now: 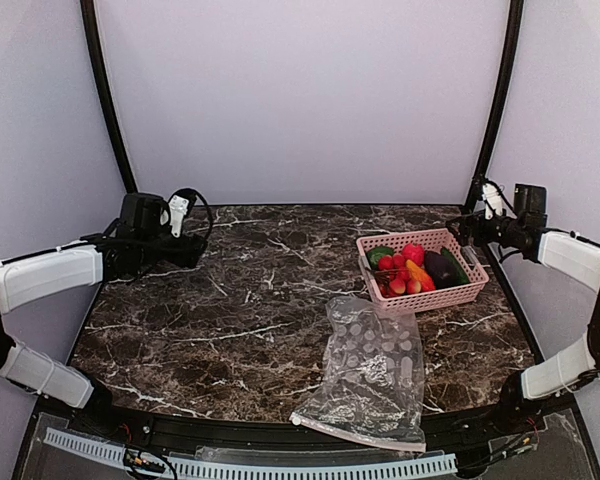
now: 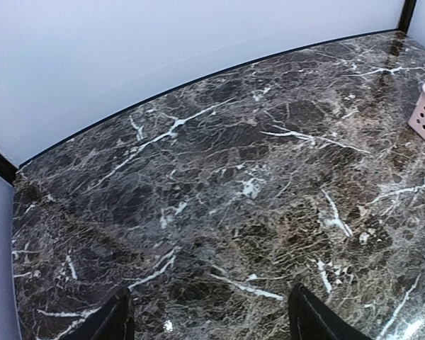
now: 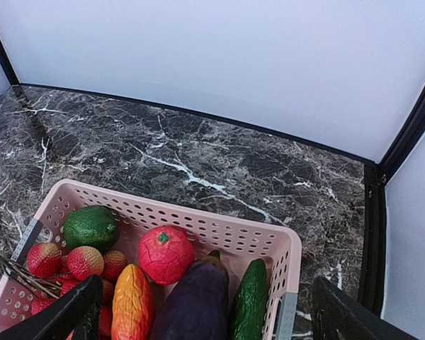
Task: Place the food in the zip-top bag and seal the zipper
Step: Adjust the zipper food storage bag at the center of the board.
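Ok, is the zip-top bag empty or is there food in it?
Empty. The zip-top bag lies flat on the marble table, clear with nothing inside; the toy food sits in the pink basket.

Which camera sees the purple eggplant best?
The right wrist view: the eggplant lies close and big there. The top view shows it tiny in the pink basket. The left wrist view shows only a basket corner.

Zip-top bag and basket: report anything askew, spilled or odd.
Nothing has spilled: the food all sits in the pink basket. The zip-top bag lies crumpled and skewed, and its near edge seems to overhang the front edge of the table.
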Tool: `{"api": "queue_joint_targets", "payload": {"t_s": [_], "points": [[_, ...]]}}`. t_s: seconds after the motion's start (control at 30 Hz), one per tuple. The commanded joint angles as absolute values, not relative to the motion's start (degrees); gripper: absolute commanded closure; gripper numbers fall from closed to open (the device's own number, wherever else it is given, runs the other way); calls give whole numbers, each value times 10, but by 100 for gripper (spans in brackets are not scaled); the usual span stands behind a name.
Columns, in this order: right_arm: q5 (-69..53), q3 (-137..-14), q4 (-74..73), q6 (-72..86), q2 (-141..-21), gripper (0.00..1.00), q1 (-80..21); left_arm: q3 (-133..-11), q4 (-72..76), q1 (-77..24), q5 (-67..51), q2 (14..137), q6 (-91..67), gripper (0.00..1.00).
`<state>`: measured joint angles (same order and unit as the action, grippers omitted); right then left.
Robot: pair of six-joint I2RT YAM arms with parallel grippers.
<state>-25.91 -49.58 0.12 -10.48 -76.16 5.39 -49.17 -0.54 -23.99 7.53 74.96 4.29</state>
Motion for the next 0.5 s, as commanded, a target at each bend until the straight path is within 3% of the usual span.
{"api": "queue_joint_targets", "payload": {"t_s": [0.0,0.2,0.47], "points": [[-280,-474,52,-135,-745,2,59,-470,32,-263,-27,721,63,28],[-351,-460,44,-197,-745,1,60,-467,19,-368,-86,699,107,27],[-387,-460,32,-225,-755,2,61,-513,-86,-586,-17,715,193,26]]}}
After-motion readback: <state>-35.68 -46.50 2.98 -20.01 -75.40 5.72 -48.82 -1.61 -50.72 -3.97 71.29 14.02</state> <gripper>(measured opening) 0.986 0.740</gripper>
